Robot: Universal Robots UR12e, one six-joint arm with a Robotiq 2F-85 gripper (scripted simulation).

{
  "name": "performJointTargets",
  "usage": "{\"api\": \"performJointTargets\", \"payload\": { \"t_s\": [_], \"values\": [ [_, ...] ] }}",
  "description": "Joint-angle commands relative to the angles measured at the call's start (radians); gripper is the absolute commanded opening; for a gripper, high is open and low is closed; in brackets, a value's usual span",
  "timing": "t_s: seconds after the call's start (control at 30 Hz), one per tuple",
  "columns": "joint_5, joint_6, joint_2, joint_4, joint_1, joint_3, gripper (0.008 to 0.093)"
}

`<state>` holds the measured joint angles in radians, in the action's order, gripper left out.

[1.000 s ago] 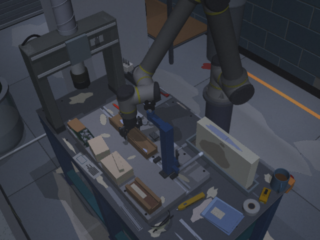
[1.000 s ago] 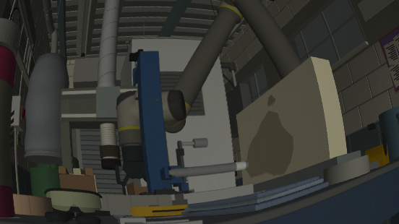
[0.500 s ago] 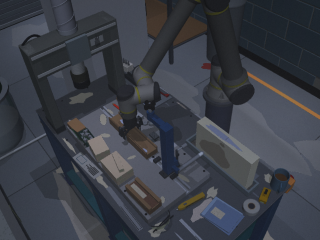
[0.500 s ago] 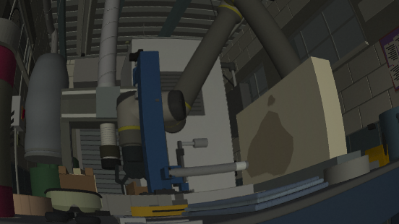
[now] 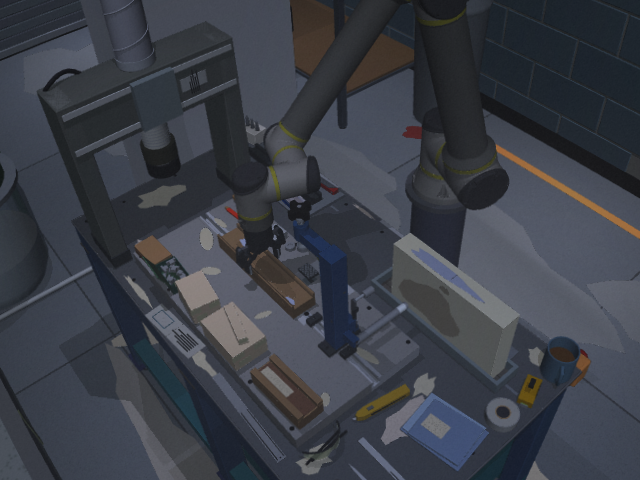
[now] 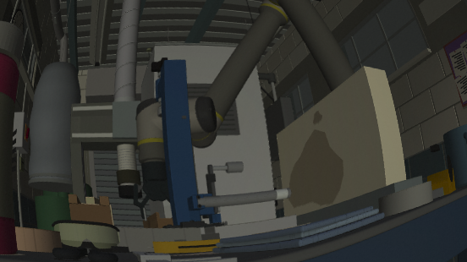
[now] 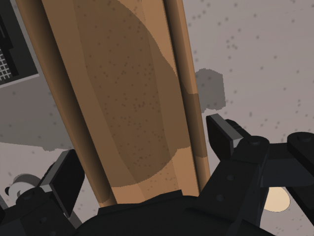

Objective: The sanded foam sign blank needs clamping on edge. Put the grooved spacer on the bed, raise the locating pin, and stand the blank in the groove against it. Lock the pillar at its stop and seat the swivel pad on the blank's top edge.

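Observation:
My gripper [image 5: 257, 253] [image 7: 144, 152] is open and holds nothing, hanging low over the far end of the brown grooved spacer [image 5: 279, 281] [image 7: 132, 101], which lies flat on the grey bed with a finger on either side of it. The blue clamp pillar [image 5: 333, 289] [image 6: 177, 139] stands upright just right of the spacer. The cream foam sign blank [image 5: 452, 302] [image 6: 342, 148] stands on edge in a tray at the right of the table.
A second brown grooved block [image 5: 287, 390] lies near the table's front, with tan foam blocks [image 5: 232, 333] to its left. The press frame [image 5: 139, 119] rises behind. A mug [image 5: 560, 359], tape roll [image 5: 502, 412], blue pad [image 5: 444, 429] and yellow knife [image 5: 382, 402] lie at the front right.

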<state>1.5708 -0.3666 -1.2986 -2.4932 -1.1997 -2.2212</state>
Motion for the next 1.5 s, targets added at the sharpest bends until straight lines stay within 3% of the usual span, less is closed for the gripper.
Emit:
{"api": "performJointTargets", "payload": {
  "t_s": [0.0, 0.47, 0.87, 1.47],
  "values": [
    [0.0, 0.0, -0.006, 0.006, 0.0, 0.002, 0.0934],
    [0.0, 0.0, -0.071, 0.095, 0.0, 0.026, 0.0934],
    [0.0, 0.0, -0.087, 0.118, 0.0, 0.033, 0.0934],
    [0.0, 0.0, -0.087, 0.119, 0.0, 0.033, 0.008]
  ]
}}
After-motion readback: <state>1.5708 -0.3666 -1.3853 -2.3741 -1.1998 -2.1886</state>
